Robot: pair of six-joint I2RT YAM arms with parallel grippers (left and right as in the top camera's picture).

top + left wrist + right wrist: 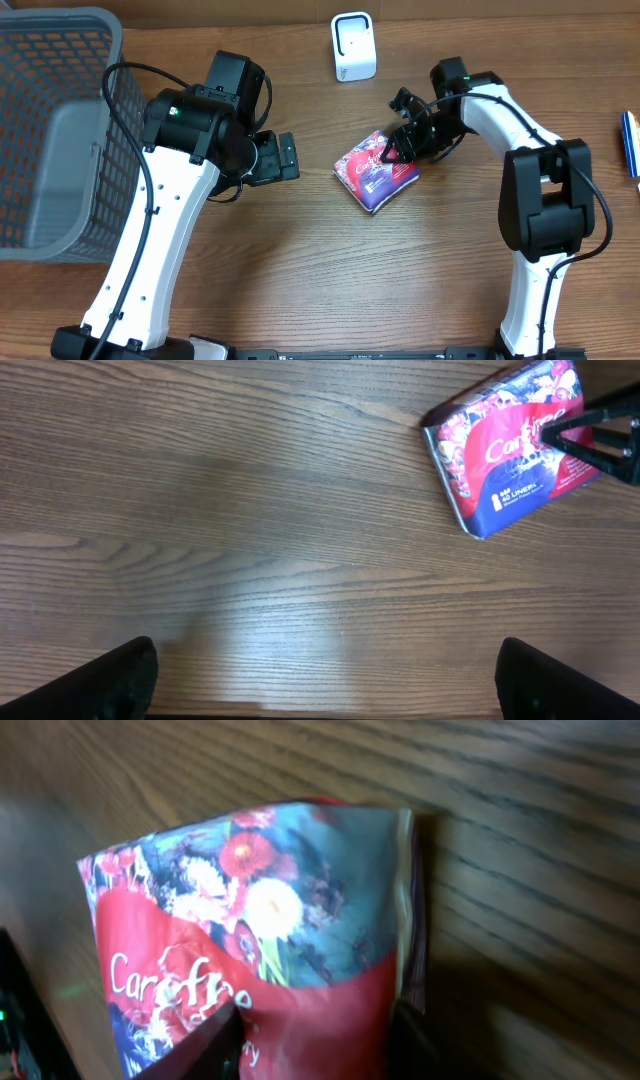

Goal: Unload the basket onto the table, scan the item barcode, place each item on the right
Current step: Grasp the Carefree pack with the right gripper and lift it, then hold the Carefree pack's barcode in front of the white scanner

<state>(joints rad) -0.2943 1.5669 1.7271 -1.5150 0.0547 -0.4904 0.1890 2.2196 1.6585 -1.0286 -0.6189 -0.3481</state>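
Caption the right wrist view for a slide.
Right gripper straddling a red, flowered packet on the wooden table.

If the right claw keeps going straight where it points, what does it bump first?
The red flowery plastic packet: the right claw sits over it, with the wooden table probably just beneath.

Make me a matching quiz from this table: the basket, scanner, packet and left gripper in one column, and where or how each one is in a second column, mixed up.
Things:
1. grey basket
2. white scanner
3. red floral packet
4. left gripper

Places or states:
A. open, above a bare stretch of the table
B. mid-table, at the right gripper
C. at the table's left end
D. at the far edge, near the middle

Pairs: 1-C, 2-D, 3-B, 4-A
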